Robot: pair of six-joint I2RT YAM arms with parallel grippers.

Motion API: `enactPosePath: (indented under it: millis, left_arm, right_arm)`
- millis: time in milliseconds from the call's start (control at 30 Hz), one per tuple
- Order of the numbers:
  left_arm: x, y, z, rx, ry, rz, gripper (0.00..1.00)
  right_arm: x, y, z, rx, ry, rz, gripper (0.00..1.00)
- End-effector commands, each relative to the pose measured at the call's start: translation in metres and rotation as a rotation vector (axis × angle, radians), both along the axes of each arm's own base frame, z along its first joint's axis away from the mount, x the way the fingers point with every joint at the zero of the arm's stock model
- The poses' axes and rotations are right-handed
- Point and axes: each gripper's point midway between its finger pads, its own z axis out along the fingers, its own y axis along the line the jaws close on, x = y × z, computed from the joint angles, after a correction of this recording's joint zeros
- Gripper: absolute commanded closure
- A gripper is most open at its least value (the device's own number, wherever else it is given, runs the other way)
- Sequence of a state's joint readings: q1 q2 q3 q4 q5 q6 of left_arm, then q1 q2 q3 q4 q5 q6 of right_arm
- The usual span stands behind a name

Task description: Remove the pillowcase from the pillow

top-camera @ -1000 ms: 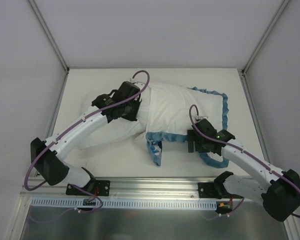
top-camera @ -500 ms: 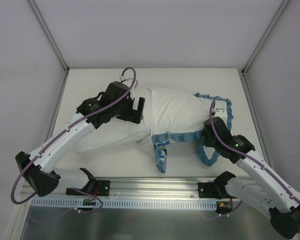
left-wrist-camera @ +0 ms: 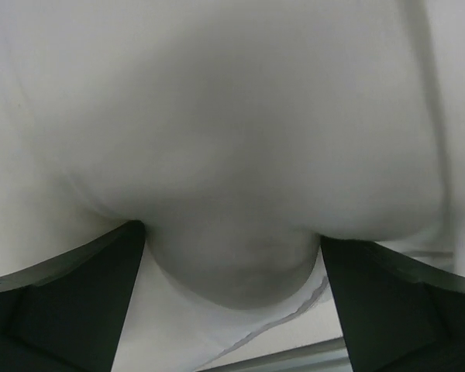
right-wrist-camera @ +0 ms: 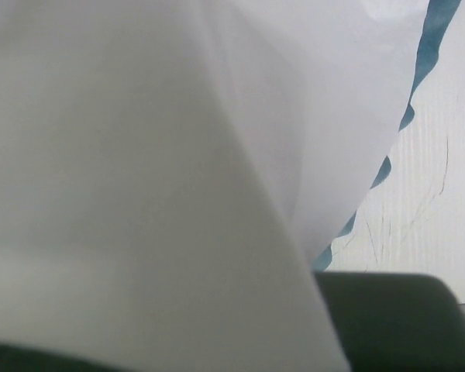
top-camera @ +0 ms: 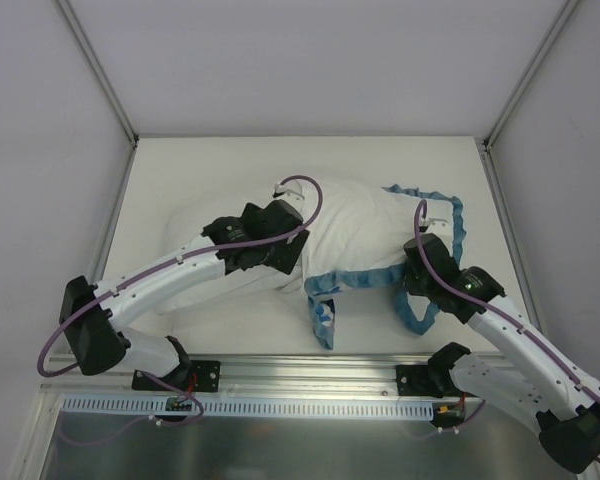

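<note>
White table between grey walls, left gripper spread over pillow, right gripper clamped on pillowcase

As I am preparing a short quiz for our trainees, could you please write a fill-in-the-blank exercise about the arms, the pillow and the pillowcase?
The pillowcase has ruffled edging coloured ___.
The left arm's fingers stand ___, with white cloth bulging between them.
The right arm's fingers are shut on the ___.
The plain white pillow lies partly under the ___ arm.

Missing words: blue; open; pillowcase; left.
</note>
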State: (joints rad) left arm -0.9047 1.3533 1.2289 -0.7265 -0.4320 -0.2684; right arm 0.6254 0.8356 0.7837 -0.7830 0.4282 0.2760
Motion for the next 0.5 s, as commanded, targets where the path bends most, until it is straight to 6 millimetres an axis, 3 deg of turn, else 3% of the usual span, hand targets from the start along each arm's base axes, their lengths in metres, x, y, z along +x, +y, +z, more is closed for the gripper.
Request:
enactPosePath:
  millis: [0,33,67,100,133,167,300,333,367,400,467]
  left_arm:
    - [0.017,0.019,-0.028,0.196,-0.006,0.054,0.04]
    - [0.022,0.014,-0.026,0.178,0.0,0.049,0.16]
    - [0.024,0.012,-0.028,0.129,0.051,0.042,0.62]
    - [0.029,0.012,-0.023,0.089,0.058,0.058,0.92]
    - [0.036,0.013,-0.011,0.043,0.043,0.089,1.0]
    - [0.044,0.02,-0.003,-0.007,0.047,0.12,1.0]
    - [0.071,0.038,0.076,-0.16,-0.106,0.17,1.0]
    - [0.074,0.042,0.091,-0.184,-0.132,0.176,1.0]
    - [0.077,0.047,0.106,-0.207,-0.157,0.178,1.0]
    - [0.08,0.061,0.133,-0.26,-0.204,0.206,1.0]
    - [0.081,0.079,0.156,-0.301,-0.244,0.249,1.0]
  right_arm:
    - [0.011,0.001,0.02,0.031,-0.071,-0.033,0.99]
    - [0.012,-0.001,0.023,0.022,-0.081,-0.04,0.99]
    - [0.01,-0.004,0.025,0.012,-0.082,-0.043,0.99]
    - [0.012,-0.005,0.033,0.014,-0.1,-0.042,0.99]
    - [0.013,-0.008,0.04,0.003,-0.121,-0.042,0.99]
    - [0.012,-0.011,0.046,-0.008,-0.129,-0.041,0.99]
    - [0.021,-0.016,0.1,-0.028,-0.213,-0.016,0.99]
    - [0.022,-0.015,0.13,-0.011,-0.255,-0.007,0.99]
    - [0.023,-0.016,0.142,-0.026,-0.267,0.012,0.99]
    - [0.023,-0.017,0.155,-0.028,-0.287,0.017,0.99]
    - [0.018,-0.024,0.186,-0.015,-0.35,0.019,0.99]
